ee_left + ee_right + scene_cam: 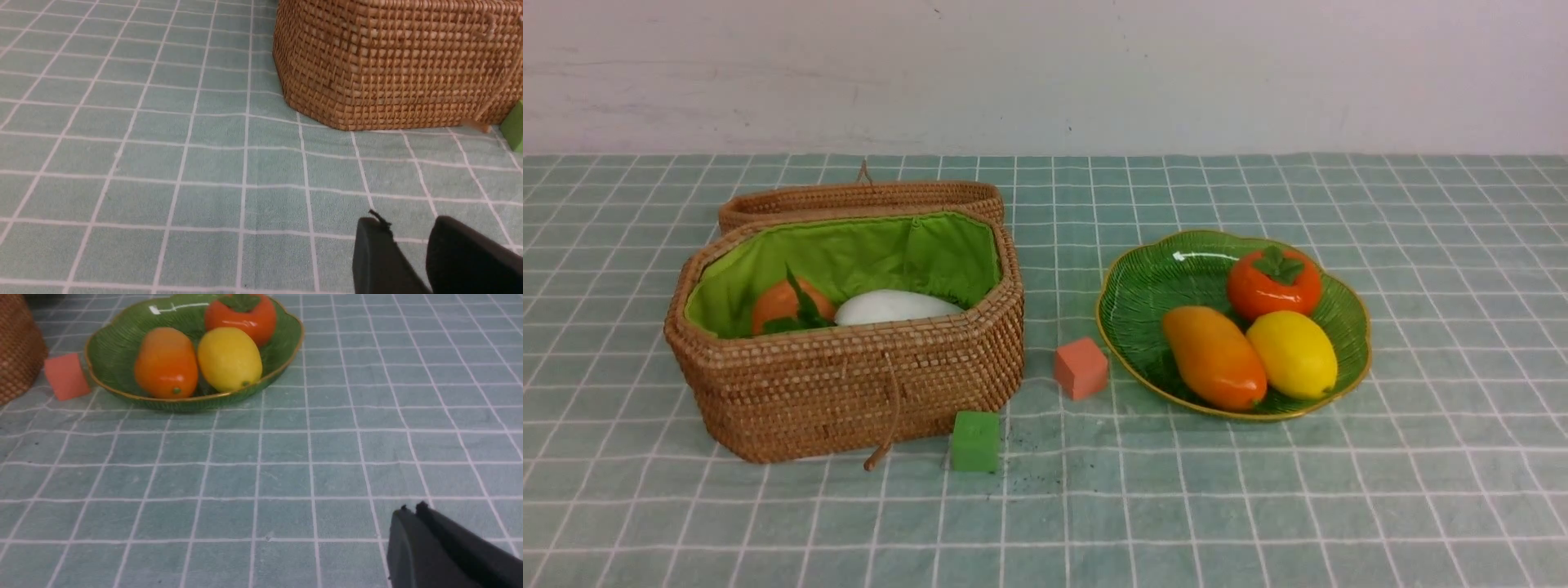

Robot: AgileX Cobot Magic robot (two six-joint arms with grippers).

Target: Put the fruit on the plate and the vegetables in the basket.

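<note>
The wicker basket (849,384) stands open at the left, its lid (858,198) folded back behind it. Inside lie the white radish (894,307) and the round orange thing with green leaves; the chili is hidden. The green plate (1160,286) at the right holds the mango (1214,356), persimmon (1274,284) and lemon (1293,354). Neither gripper shows in the front view. My left gripper (408,228) is open and empty over the cloth, short of the basket (388,61). My right gripper (412,508) is shut and empty, well short of the plate (118,347).
A salmon-orange cube (1081,368) sits on the cloth between basket and plate. A green cube (975,441) sits at the basket's front right corner, beside its hanging cord. A checked green cloth covers the table and a white wall rises behind it.
</note>
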